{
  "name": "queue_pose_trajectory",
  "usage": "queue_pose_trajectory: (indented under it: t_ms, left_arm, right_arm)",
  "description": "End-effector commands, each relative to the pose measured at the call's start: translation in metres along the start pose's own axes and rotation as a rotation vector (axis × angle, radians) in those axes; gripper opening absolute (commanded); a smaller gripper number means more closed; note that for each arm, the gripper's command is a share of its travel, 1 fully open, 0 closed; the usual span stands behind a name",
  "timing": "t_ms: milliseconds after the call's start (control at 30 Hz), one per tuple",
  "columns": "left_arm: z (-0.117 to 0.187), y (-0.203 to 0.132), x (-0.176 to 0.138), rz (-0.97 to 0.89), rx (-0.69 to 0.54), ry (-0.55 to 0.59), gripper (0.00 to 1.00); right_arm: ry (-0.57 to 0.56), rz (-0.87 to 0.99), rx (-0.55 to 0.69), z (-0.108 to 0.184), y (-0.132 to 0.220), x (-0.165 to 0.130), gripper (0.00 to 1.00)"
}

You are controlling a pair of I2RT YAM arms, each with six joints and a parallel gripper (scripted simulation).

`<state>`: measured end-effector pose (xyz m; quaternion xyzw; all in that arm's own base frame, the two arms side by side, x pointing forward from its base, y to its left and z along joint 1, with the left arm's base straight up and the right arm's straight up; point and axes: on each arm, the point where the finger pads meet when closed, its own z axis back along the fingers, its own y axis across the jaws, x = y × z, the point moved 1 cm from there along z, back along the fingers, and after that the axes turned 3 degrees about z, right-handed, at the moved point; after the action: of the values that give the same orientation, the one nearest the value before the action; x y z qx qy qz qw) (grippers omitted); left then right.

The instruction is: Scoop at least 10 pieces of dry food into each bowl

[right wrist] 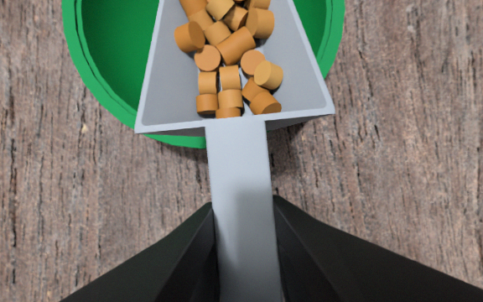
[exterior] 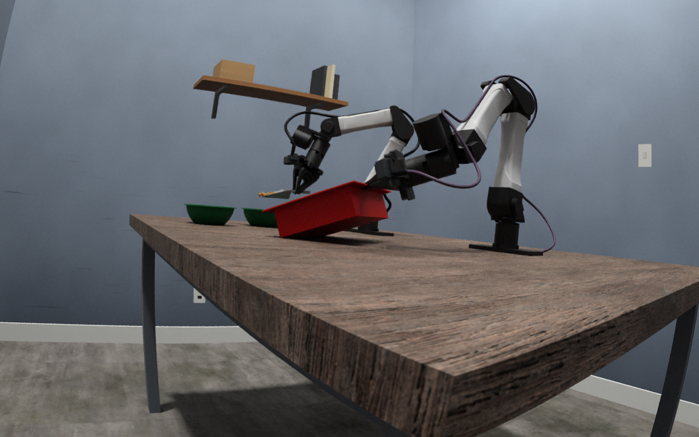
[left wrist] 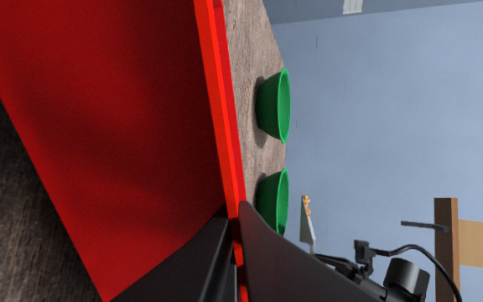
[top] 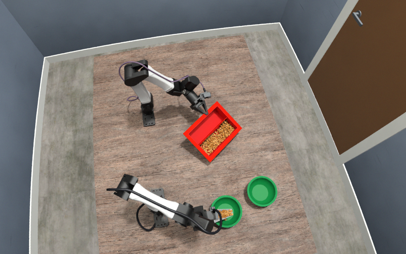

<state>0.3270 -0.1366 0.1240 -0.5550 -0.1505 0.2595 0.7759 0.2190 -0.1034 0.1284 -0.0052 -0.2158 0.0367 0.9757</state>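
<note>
The red box [top: 224, 143] [exterior: 314, 214] [left wrist: 99, 105] is tilted, raised on the left arm's side. Food [top: 217, 137] fills its lower compartment. My left gripper [top: 207, 113] [left wrist: 237, 216] is shut on its raised rim. My right gripper [exterior: 297, 191] [right wrist: 244, 214] is shut on the handle of the grey scoop [exterior: 281, 193] [left wrist: 305, 231] [right wrist: 241, 147]. Several pieces [top: 226, 214] [right wrist: 235, 44] lie in the scoop, above the nearer green bowl [top: 240, 211] [left wrist: 267, 201] [right wrist: 111, 54]. Whatever lies beneath the scoop is hidden. The other green bowl [top: 261, 191] [exterior: 209, 214] [left wrist: 268, 105] looks empty and upright.
Both bowls stand close together on the wooden table [top: 172, 164] [exterior: 395, 293], towards its right edge in the top view. The box stands between the left arm and the bowls. The right arm reaches high across the table to the nearer bowl.
</note>
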Motion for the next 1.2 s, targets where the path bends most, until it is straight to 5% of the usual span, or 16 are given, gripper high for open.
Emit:
queue_pose_trajectory:
  t_ms: [0,1167]
  left_arm:
    - [0.004,-0.035,0.006,-0.116,-0.076,-0.011,0.00]
    - [0.004,-0.035,0.006,-0.116,-0.076,-0.011,0.00]
  right_arm:
    - [-0.031,0.036,-0.038,0.011,-0.011,0.014,0.00]
    - [0.020,0.236,-0.043,0.017,-0.025,0.028,0.00]
